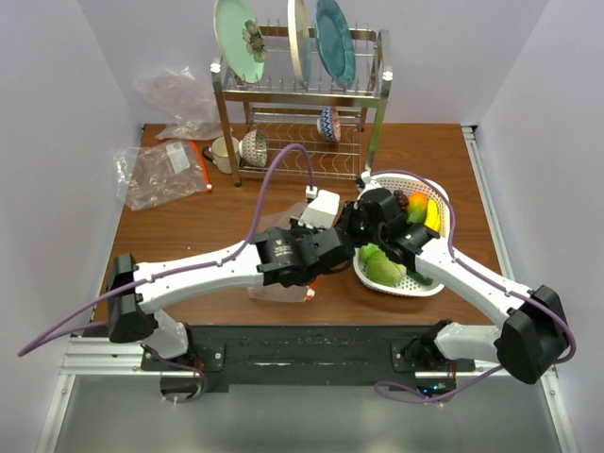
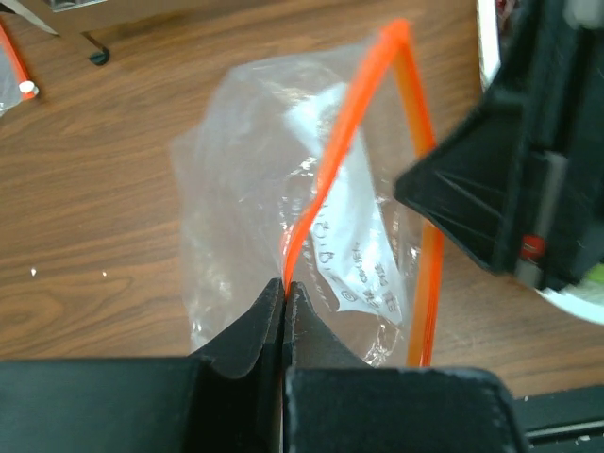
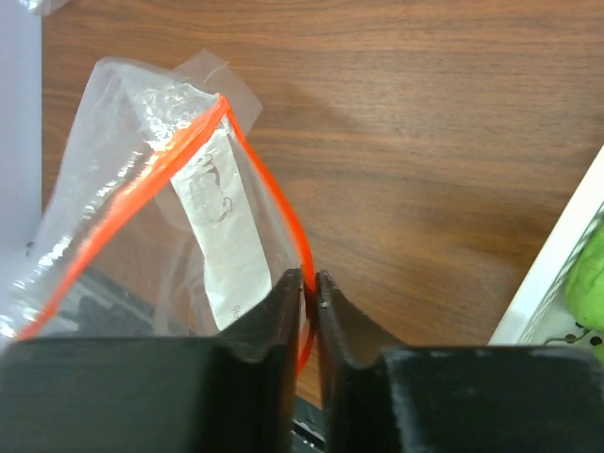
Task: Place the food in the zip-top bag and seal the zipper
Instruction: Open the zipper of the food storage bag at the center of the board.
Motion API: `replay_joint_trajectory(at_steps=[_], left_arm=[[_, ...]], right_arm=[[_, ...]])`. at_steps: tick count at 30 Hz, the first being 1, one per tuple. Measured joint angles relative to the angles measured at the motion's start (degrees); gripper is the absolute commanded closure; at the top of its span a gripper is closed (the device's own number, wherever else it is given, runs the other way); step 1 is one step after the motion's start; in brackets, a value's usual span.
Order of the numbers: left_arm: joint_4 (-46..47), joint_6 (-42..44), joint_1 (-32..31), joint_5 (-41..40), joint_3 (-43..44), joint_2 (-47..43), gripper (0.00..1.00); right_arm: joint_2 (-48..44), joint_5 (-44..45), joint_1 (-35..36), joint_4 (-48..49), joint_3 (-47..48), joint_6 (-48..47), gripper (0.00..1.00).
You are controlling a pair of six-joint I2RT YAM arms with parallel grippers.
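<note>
The zip-top bag hangs open between my two grippers over the wooden table, and part of it shows under the left arm in the top view. My left gripper is shut on one side of the orange-red zipper. My right gripper is shut on the other side of the zipper. The two grippers sit close together in the top view, the left gripper and the right gripper. The food lies in the white basket: green pieces, an orange fruit, a banana and grapes.
A metal dish rack with plates and bowls stands at the back. A mug and two other clear bags lie at the back left. The basket's rim is just right of the right gripper.
</note>
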Motion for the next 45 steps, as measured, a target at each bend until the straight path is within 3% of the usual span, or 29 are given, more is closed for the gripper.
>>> replay_joint_trajectory(at_steps=[3, 14, 17, 27, 37, 40, 41, 45], left_arm=[[1.9, 1.2, 2.8, 1.0, -1.8, -2.3, 1.00], [10.7, 6.7, 6.3, 5.1, -9.5, -7.6, 1.00], [12.7, 7.3, 6.6, 6.6, -10.3, -7.8, 1.00], [14.6, 7.8, 6.9, 10.7, -11.1, -9.5, 1.00], [14.8, 7.7, 7.4, 13.0, -11.8, -12.7, 1.00], [14.8, 7.7, 7.7, 13.4, -12.0, -12.7, 1.00], [14.9, 7.7, 7.7, 13.6, -12.1, -12.7, 1.00], [14.8, 7.7, 8.0, 14.2, -13.1, -12.6, 1.00]], right_arm=[[0.2, 0.5, 0.0, 0.0, 0.0, -0.7, 0.53], [0.2, -4.2, 0.7, 2.1, -1.1, -2.3, 0.44], [0.4, -5.7, 1.4, 3.4, -1.1, -2.5, 0.32], [5.5, -6.9, 2.7, 7.3, 1.6, -3.5, 0.33], [4.7, -4.7, 2.8, 13.2, 1.6, -3.6, 0.38], [3.7, -3.4, 2.8, 13.3, 1.6, -4.3, 0.58], [3.5, -3.1, 2.8, 13.3, 1.7, -4.6, 0.75], [3.6, -1.2, 2.8, 12.0, 2.1, -5.8, 0.98]])
